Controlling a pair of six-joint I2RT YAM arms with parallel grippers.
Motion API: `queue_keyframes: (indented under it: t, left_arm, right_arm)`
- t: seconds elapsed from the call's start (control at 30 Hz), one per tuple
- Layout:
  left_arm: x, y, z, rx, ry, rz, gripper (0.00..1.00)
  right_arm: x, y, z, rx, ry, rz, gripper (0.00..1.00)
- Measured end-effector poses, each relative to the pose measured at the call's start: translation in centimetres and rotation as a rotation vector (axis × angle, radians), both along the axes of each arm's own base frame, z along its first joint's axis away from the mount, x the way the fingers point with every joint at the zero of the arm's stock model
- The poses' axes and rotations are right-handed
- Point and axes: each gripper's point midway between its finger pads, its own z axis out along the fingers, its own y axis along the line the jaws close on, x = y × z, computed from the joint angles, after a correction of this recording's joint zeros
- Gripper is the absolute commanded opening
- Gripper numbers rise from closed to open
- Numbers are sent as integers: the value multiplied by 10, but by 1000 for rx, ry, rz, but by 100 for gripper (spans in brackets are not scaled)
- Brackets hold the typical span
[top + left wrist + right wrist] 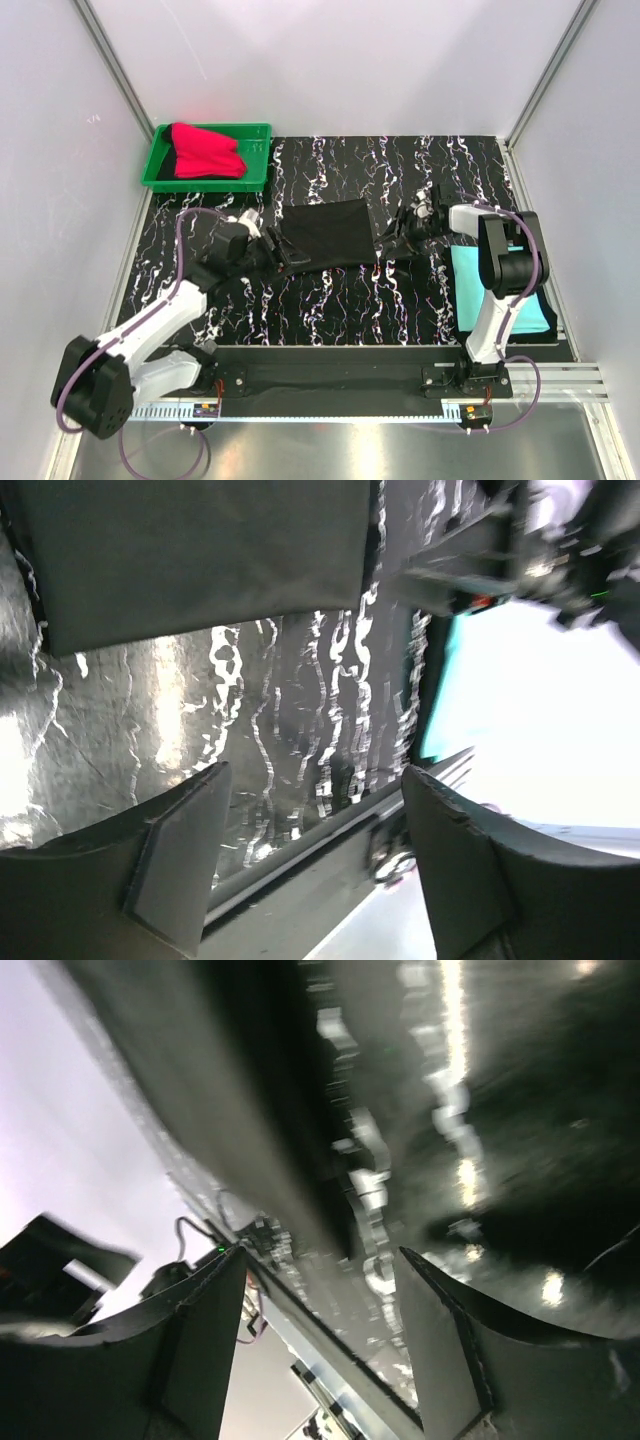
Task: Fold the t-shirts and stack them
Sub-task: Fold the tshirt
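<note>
A black t-shirt lies folded in the middle of the marbled table, its near edge trailing right. My left gripper sits at its left edge and my right gripper at its right edge. In the left wrist view the black t-shirt lies beyond my left gripper, which is open and empty. My right gripper is open too, nothing between its fingers, with the black t-shirt blurred ahead. A turquoise t-shirt lies flat at the right, partly under the right arm. A red t-shirt rests in the tray.
The green plastic tray stands at the back left corner. White walls close in the table on three sides. A metal rail runs along the near edge by the arm bases.
</note>
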Motion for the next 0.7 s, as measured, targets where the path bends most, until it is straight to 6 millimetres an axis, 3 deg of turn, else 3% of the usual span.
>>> queue_keyframes:
  t: [0.1, 0.3, 0.57, 0.7]
  left_arm:
    - [-4, 1, 6, -65, 8, 46, 75]
    - [-11, 4, -11, -101, 78, 90, 76]
    - [-13, 3, -18, -150, 128, 133, 74]
    - [-16, 6, -30, -173, 184, 181, 72]
  right_arm:
    - [-6, 3, -17, -8, 47, 17, 69]
    - [-16, 27, -16, -15, 21, 97, 69]
    - [-29, 50, -16, 3, -1, 123, 69]
    - [-41, 74, -14, -11, -17, 152, 69]
